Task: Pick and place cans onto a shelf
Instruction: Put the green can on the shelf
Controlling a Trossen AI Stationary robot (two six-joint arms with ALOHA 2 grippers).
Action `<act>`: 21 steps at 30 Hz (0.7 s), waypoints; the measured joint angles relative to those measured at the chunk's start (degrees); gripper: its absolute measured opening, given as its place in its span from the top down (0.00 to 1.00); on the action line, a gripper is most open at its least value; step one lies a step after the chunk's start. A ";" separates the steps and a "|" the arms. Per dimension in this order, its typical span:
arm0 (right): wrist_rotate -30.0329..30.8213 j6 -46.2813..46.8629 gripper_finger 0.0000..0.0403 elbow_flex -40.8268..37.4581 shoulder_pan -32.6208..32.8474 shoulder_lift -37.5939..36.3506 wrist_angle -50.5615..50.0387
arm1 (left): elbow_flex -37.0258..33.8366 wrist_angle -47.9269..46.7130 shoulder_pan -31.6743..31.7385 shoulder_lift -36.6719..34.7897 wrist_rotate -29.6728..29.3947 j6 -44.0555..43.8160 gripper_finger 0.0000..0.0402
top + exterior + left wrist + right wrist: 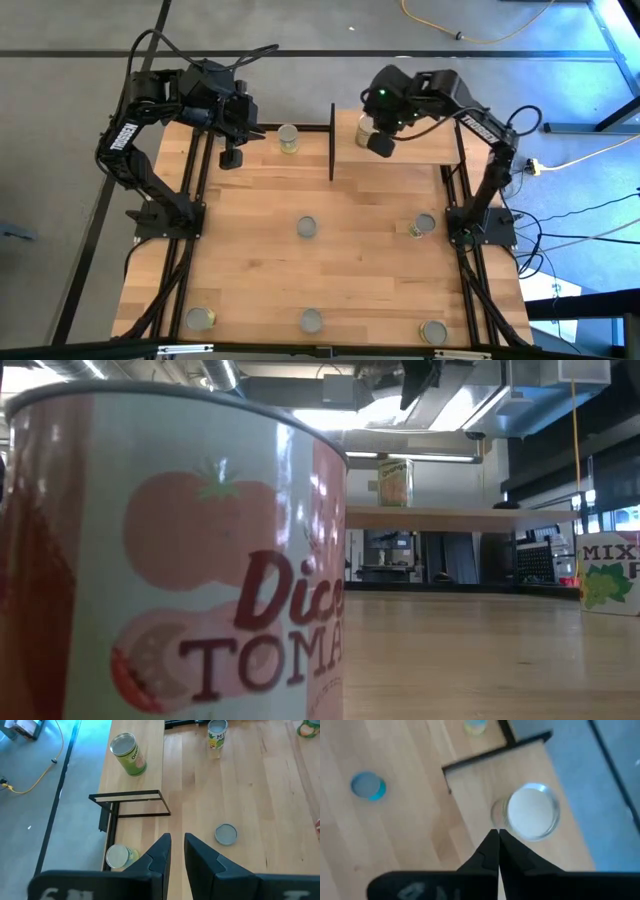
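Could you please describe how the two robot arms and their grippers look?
Both arms are dark, jointed, on black bases bolted to the table frame. White lettering runs along the left arm and the right arm. Black cables loop above the left. The left gripper and right gripper have two dark, tapered fingers. A small green light glows on the right arm.

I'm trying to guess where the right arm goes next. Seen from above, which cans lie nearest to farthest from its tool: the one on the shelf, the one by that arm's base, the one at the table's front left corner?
1. Can on the shelf, beside the right tool.
2. Can by the right arm's base, mid-table right.
3. Front left corner can, farthest.
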 joint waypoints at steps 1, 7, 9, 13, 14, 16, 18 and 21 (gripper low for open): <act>-0.57 0.62 0.99 -1.94 -0.41 -0.46 0.09 | 0.00 0.00 0.01 0.00 -0.07 -0.01 0.89; -3.21 -0.06 0.99 -14.84 -2.50 -1.84 -0.14 | 0.00 0.00 0.02 0.00 -2.39 -0.32 0.89; -3.02 -2.11 1.00 -18.50 -3.13 -1.78 1.07 | 0.00 -0.01 0.02 0.00 -2.78 -1.09 0.89; 0.83 -4.59 1.00 -24.28 -4.31 -1.77 5.85 | 0.00 0.00 0.02 0.00 -2.82 -2.77 0.89; 1.71 -5.50 1.00 -25.19 -4.72 -1.77 6.96 | 0.00 0.00 0.02 0.00 -2.81 -3.06 0.89; 2.13 -7.21 1.00 -26.72 -5.60 -1.79 9.68 | 0.00 -0.01 0.02 0.00 -2.83 -3.96 0.89; 2.13 -8.52 1.00 -27.77 -6.46 -1.77 11.89 | 0.00 0.00 0.02 0.00 -2.83 -4.40 0.89; 1.36 -10.47 1.00 -28.13 -7.45 -1.77 14.88 | 0.00 0.00 0.02 0.00 -2.83 -5.17 0.89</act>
